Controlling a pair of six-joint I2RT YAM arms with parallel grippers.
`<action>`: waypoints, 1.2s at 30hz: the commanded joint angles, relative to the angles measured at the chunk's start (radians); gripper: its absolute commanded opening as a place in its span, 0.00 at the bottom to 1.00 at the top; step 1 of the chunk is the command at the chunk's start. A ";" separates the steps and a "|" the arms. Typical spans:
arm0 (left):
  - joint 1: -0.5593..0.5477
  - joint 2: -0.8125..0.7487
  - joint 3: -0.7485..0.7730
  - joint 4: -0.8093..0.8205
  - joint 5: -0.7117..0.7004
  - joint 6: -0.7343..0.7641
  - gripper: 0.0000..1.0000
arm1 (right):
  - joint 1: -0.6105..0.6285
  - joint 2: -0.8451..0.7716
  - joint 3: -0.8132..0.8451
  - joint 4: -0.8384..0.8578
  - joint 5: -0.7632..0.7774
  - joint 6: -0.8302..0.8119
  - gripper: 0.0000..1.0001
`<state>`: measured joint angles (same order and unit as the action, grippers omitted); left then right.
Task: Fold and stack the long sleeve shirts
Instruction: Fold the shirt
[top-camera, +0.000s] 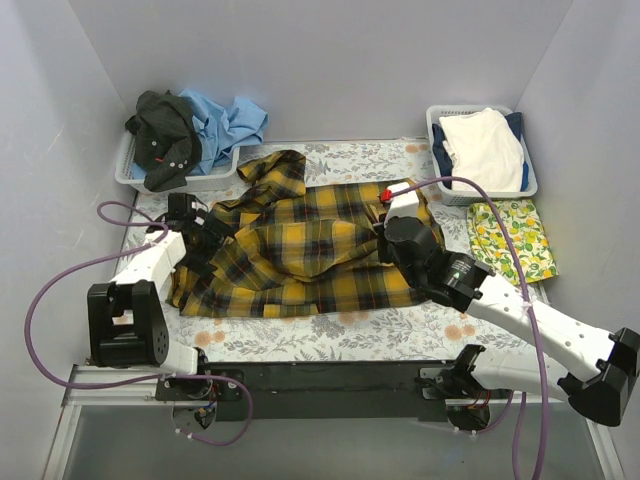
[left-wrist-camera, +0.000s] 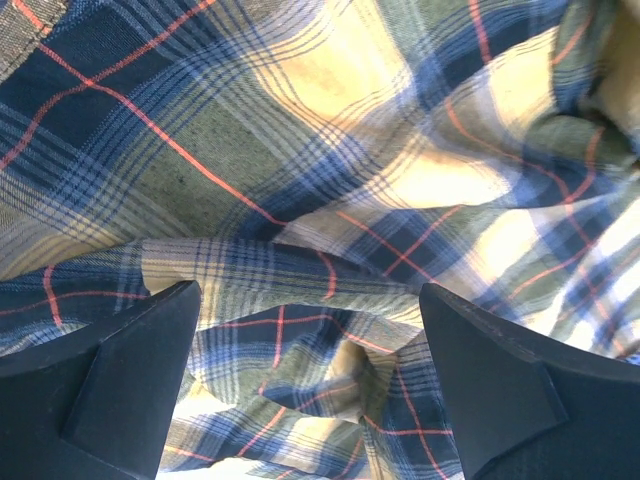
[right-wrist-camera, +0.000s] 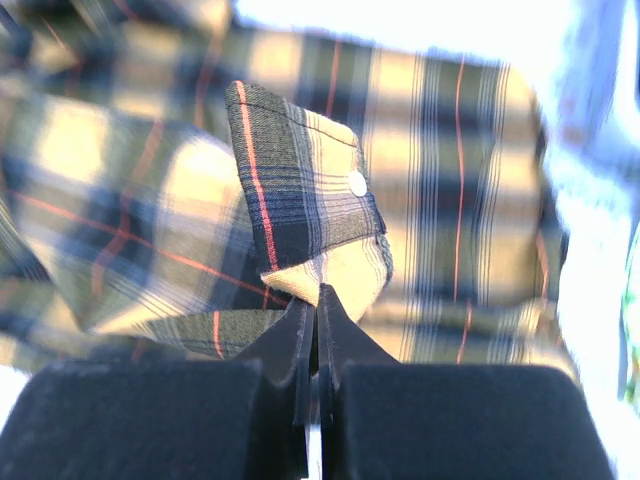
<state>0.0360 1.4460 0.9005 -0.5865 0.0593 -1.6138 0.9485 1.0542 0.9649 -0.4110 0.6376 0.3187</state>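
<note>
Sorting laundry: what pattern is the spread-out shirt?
The shirt is yellow-and-dark plaid, thin red lines; left wrist view best.

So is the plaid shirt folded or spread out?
Spread out, rumpled: the plaid shirt lies across the table cover, right gripper shut on a buttoned flap.

Plaid shirt (top-camera: 310, 250) is yellow and black check with thin red lines; up close in the wrist views the dark bands look more navy and olive; its cuff button (right-wrist-camera: 357, 183) is white; table cover (top-camera: 330, 338) is white with grey ferns and orange flowers; left basket (top-camera: 122, 172), pale grey, has a near-black shirt (top-camera: 162, 135) and a light blue shirt (top-camera: 228, 122); right basket (top-camera: 434, 125) has a white cloth (top-camera: 485, 145) over a dark blue cloth (top-camera: 441, 140); lemon-print cloth (top-camera: 512, 238) is yellow and green on white; cables (top-camera: 40, 300) are purple.
</note>
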 joint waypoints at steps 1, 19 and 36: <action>0.011 -0.087 0.025 -0.003 -0.035 -0.035 0.92 | -0.004 -0.008 0.030 0.376 0.043 -0.243 0.01; 0.056 -0.115 0.021 0.007 0.072 -0.045 0.93 | -0.178 0.449 0.348 1.001 -0.332 -0.535 0.01; 0.056 -0.128 -0.081 0.412 0.348 0.315 0.89 | -0.255 0.624 0.583 1.028 -0.745 -0.382 0.01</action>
<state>0.0891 1.3521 0.8261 -0.3176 0.2848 -1.4055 0.7128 1.6466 1.4830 0.5510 -0.0479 -0.1333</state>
